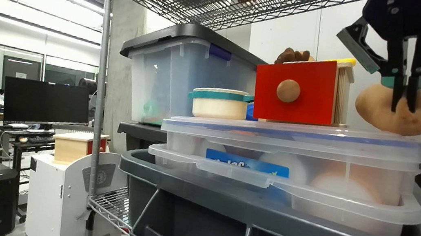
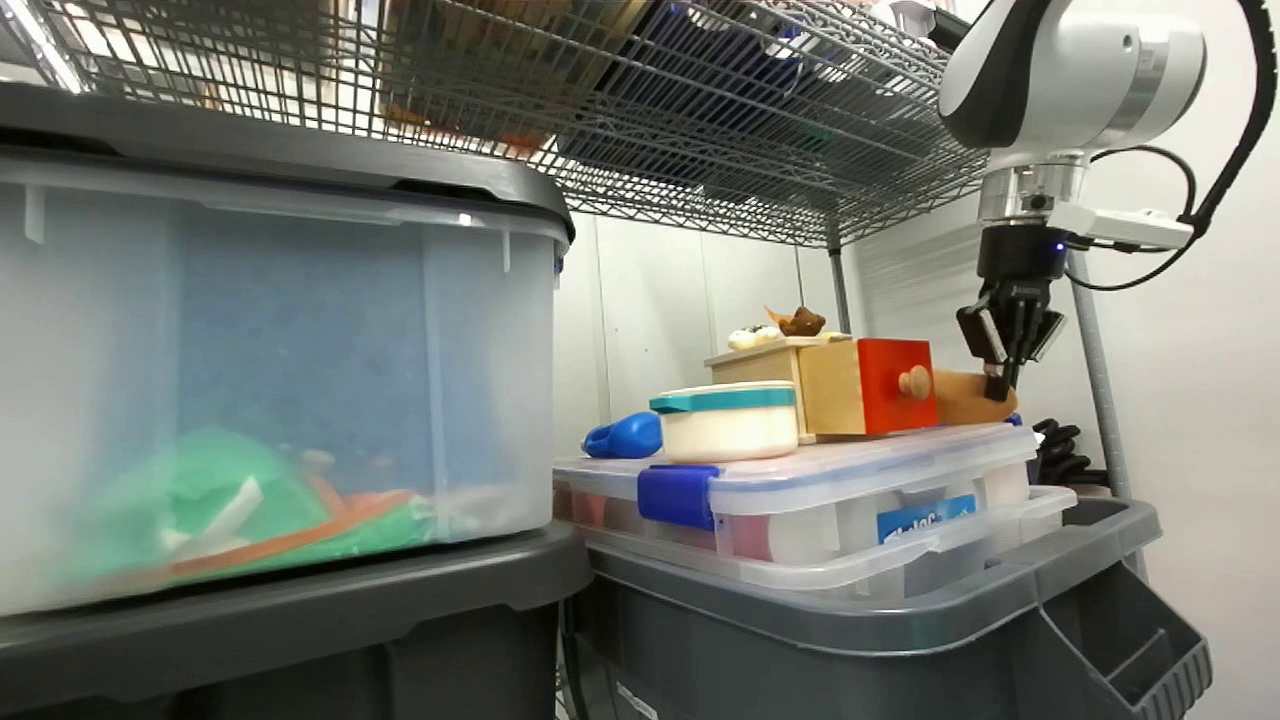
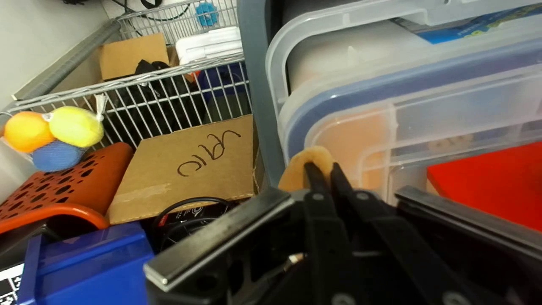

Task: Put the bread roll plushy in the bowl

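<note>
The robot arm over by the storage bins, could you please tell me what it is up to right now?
The gripper holds the bread roll plushy beside the red-fronted wooden drawer; I cannot tell whether the plushy touches the clear plastic box below. The teal-rimmed cream container, presumably the intended bowl, stands on that box on the other side of the drawer. The plushy is not in it yet.
</note>
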Action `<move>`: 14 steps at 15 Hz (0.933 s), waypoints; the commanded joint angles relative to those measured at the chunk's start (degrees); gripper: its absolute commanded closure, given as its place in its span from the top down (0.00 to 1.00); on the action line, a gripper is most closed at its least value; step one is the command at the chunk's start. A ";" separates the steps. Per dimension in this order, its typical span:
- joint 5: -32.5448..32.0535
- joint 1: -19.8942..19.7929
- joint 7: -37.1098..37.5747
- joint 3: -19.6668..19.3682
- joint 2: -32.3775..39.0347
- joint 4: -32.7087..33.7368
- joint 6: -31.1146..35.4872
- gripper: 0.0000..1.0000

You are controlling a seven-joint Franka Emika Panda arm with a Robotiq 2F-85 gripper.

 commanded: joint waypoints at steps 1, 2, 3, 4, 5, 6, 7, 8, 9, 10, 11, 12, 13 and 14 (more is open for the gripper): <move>0.18 -0.63 1.06 0.66 -2.76 0.53 -3.69 0.01; -0.03 -0.56 1.76 0.57 -3.52 0.46 -4.45 0.01; -0.02 -0.51 2.33 0.48 -4.41 0.48 -5.42 0.01; -0.14 -0.41 3.09 0.40 -5.51 0.25 -5.75 0.01; -0.25 -0.33 3.89 0.31 -6.55 0.25 -6.45 0.01; -0.28 -0.24 4.53 0.22 -7.53 0.21 -6.91 0.01; -0.93 -0.14 5.63 0.18 -8.82 -0.05 -7.37 0.01; -1.50 -0.05 6.57 0.16 -9.77 -0.12 -7.77 0.01; -2.30 0.02 7.40 0.18 -11.02 -0.30 -8.70 0.01; -2.74 0.09 8.04 0.19 -12.03 -0.37 -9.33 0.01; -3.06 0.15 8.52 0.16 -13.04 -0.32 -10.05 0.01; -3.39 0.22 8.98 0.13 -13.74 -0.21 -10.68 0.01; -3.61 0.31 9.43 0.12 -14.42 -0.11 -11.27 0.01; -3.80 0.45 10.00 0.18 -15.01 -0.16 -11.70 0.01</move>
